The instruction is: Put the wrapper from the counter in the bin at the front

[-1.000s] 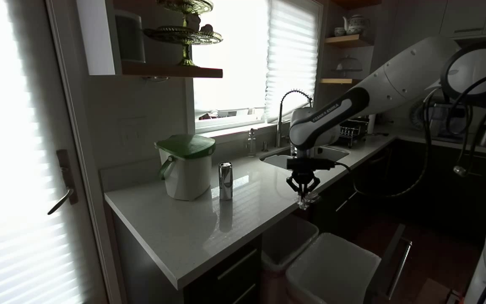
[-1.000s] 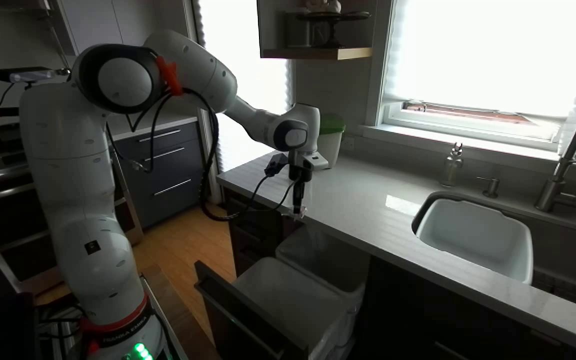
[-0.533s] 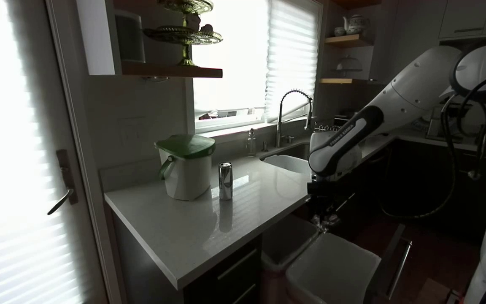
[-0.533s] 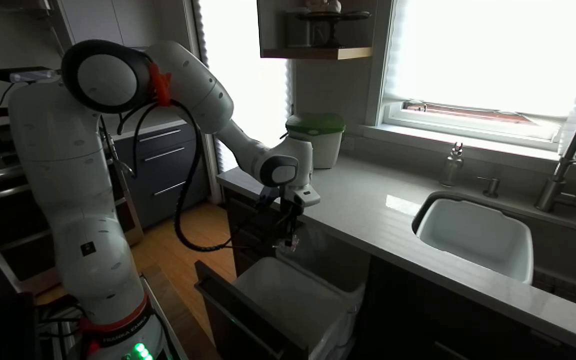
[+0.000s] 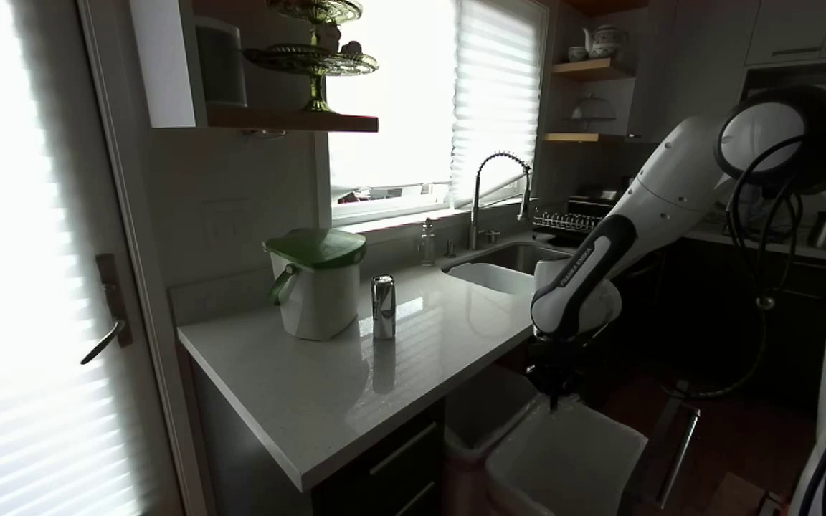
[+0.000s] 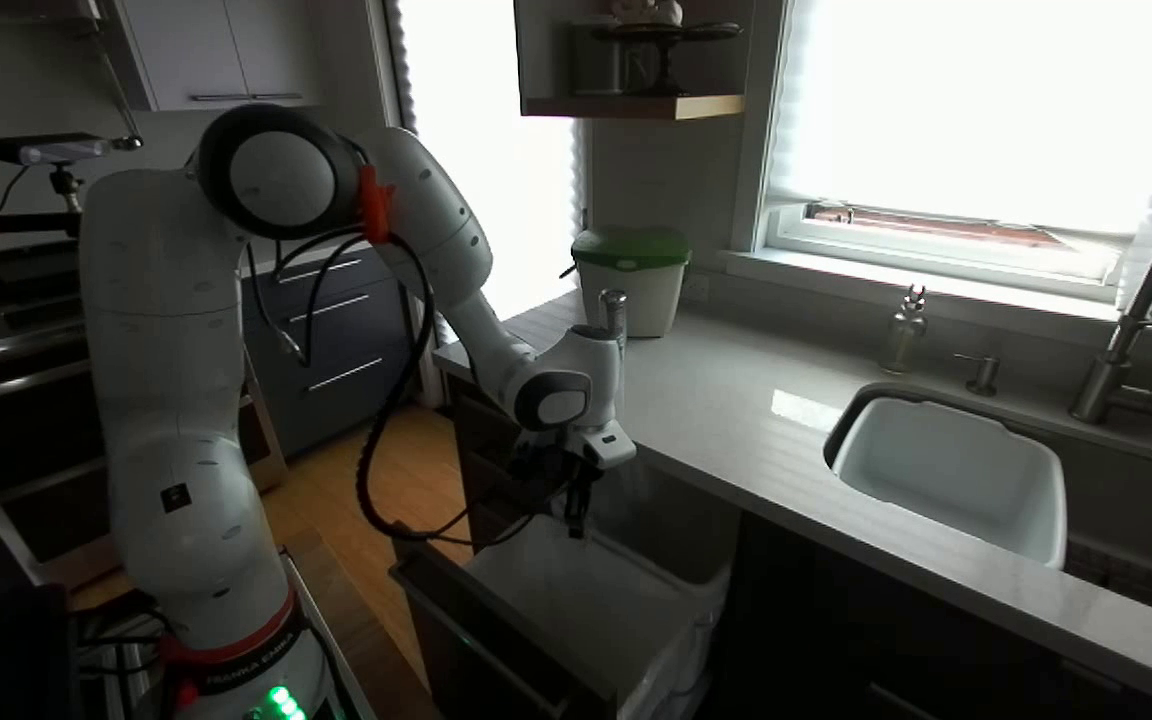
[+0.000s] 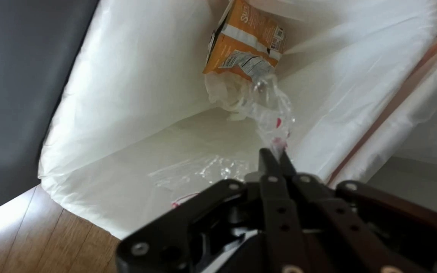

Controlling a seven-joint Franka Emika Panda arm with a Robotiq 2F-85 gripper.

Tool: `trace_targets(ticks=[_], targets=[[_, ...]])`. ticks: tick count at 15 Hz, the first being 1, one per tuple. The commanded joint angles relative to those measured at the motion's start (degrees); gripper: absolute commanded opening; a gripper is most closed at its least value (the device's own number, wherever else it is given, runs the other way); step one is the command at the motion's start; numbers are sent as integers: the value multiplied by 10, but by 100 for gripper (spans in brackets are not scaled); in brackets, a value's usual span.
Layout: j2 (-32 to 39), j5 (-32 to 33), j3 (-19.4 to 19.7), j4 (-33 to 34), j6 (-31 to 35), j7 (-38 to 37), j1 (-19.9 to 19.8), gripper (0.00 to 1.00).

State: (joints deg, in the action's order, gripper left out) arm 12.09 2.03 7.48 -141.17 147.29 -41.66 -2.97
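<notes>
1 wrapper (image 7: 271,113) pinched in the gripper (image 7: 276,154), right over the front bin (image 7: 139,68), so looks like we're at the drop step; next just let go.

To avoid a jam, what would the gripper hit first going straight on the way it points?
Beyond the wrapper it holds, the gripper would likely meet the inside of the bin, or perhaps the orange box there; depth is unclear.

the pincer (image 6: 576,530) hangs tip-down above the pale bin (image 6: 586,600). on the desk (image 6: 756,365), a silver can (image 6: 614,312), its foot hidden by the arm (image 6: 426,220), stands in front of a green-lidded bucket (image 6: 644,285); a white tub (image 6: 956,480) sits in the sink (image 6: 1136,510).
</notes>
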Motion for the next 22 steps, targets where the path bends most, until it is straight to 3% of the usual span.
trace_targets(ticks=[1,4,5,6,16,22], targets=[[59,4,17,18,30,-5,8,0],[95,9,33,31,31,-5,16,0],[106,10,38,37,33,-5,19,26],[117,10,44,42,35,-6,23,27],[115,-2,58,79,2,10,34,99],[38,14,63,79,-31,24,33,100]])
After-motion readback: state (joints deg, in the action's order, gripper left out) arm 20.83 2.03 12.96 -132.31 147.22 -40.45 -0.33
